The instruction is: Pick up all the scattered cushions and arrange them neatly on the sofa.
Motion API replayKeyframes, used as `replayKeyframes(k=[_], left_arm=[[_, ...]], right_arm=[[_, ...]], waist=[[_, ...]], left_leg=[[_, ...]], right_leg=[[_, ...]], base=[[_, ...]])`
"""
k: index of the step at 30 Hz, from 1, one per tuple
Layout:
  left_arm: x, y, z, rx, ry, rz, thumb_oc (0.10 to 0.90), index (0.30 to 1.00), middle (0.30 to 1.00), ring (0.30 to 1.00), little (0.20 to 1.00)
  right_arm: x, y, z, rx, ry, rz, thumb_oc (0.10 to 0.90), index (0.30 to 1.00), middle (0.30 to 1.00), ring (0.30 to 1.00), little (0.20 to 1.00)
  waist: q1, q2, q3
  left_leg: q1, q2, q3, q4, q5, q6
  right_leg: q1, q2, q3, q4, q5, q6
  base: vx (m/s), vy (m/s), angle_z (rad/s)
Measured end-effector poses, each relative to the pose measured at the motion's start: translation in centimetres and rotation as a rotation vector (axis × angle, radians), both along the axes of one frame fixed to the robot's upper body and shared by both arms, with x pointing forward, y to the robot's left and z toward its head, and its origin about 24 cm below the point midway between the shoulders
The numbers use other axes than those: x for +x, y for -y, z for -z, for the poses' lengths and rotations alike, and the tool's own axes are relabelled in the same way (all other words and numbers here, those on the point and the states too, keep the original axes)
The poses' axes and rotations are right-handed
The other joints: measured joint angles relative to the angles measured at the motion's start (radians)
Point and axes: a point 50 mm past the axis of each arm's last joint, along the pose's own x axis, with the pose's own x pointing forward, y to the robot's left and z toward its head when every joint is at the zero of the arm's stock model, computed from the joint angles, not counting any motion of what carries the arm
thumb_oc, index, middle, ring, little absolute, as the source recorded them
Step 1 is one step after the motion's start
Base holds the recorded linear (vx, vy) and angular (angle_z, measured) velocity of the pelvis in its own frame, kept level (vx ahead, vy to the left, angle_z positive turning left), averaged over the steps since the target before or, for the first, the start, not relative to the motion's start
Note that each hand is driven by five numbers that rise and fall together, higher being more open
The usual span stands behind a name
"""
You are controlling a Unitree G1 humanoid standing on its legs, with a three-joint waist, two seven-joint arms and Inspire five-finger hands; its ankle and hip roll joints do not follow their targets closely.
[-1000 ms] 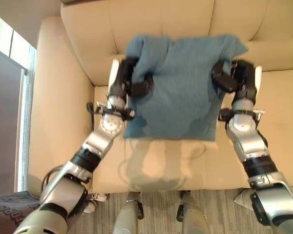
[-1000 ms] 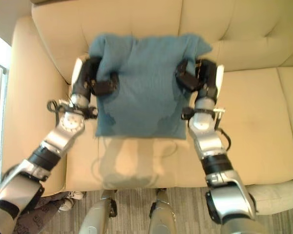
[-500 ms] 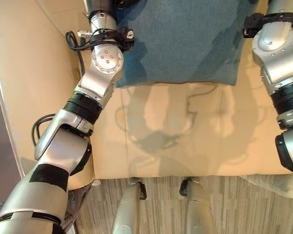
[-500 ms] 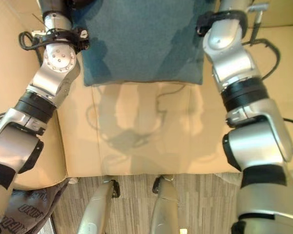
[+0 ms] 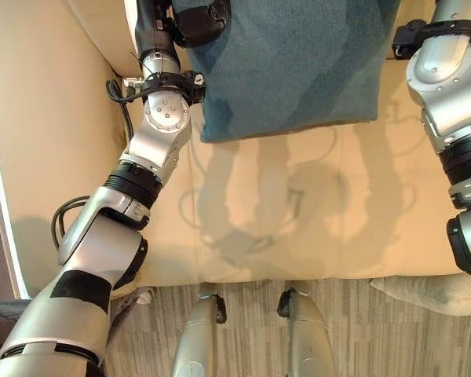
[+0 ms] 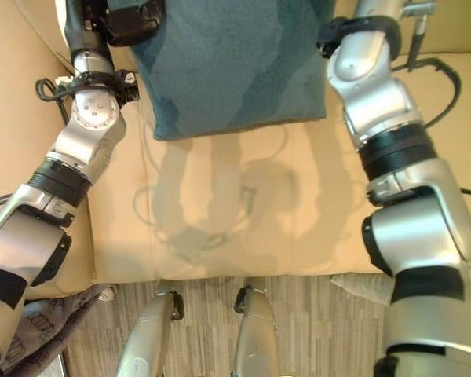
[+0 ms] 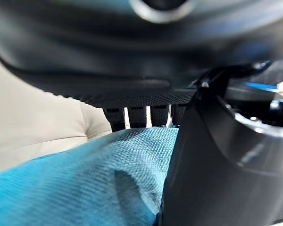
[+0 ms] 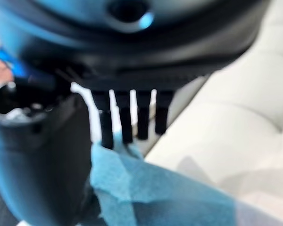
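Square teal woven-fabric cushion (image 5: 290,63) being released at opposite side edges by left robot hand (image 7: 146,70) and right robot hand (image 8: 132,61) on the cream leather sofa (image 5: 314,228) seat — soft, light, likely to sag — edge grips suit.

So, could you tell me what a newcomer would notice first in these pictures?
A big blue cushion set down on the beige sofa, near its backrest. The left hand is letting go of one side edge and the right hand of the other. A pale cushion lies on the floor by the sofa's front.
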Motion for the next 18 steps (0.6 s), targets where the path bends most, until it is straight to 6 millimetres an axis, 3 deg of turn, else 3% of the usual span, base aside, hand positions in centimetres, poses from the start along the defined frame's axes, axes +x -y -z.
replayKeyframes(k=[5, 12, 18], left_arm=[[-0.1, -0.4, 0.1, 0.047, -0.008, -0.007, 0.800, 0.900, 0.900, 0.900, 0.900], [-0.7, -1.2, 0.9, 0.095, -0.015, 0.000, 0.800, 0.900, 0.900, 0.900, 0.900], [-1.8, -3.5, 2.9, -0.111, -0.032, 0.081, 0.800, 0.900, 0.900, 0.900, 0.900]], right_arm=[[-0.1, -0.3, 1.9, 0.003, -0.027, -0.069, 0.800, 0.900, 0.900, 0.900, 0.900], [-0.1, 1.3, 6.3, 0.042, -0.122, -0.087, 0.800, 0.900, 0.900, 0.900, 0.900], [-0.4, 3.9, 10.0, 0.124, -0.205, -0.055, 0.800, 0.900, 0.900, 0.900, 0.900]], waist=[[0.000, 0.000, 0.000], [0.004, 0.001, 0.002], [0.004, 0.001, 0.002]], left_leg=[[0.010, 0.009, -0.002, 0.000, 0.003, -0.004], [0.048, 0.010, -0.003, 0.000, 0.003, -0.004], [0.088, 0.010, 0.001, 0.000, -0.002, -0.004]], right_leg=[[0.007, 0.010, 0.001, 0.000, 0.002, -0.003], [0.051, 0.008, -0.002, 0.000, 0.002, -0.003], [0.088, 0.008, 0.000, 0.000, 0.002, -0.003]], base=[[0.00, -0.001, -0.02], [0.00, 0.000, 0.03], [0.01, -0.002, -0.01]])
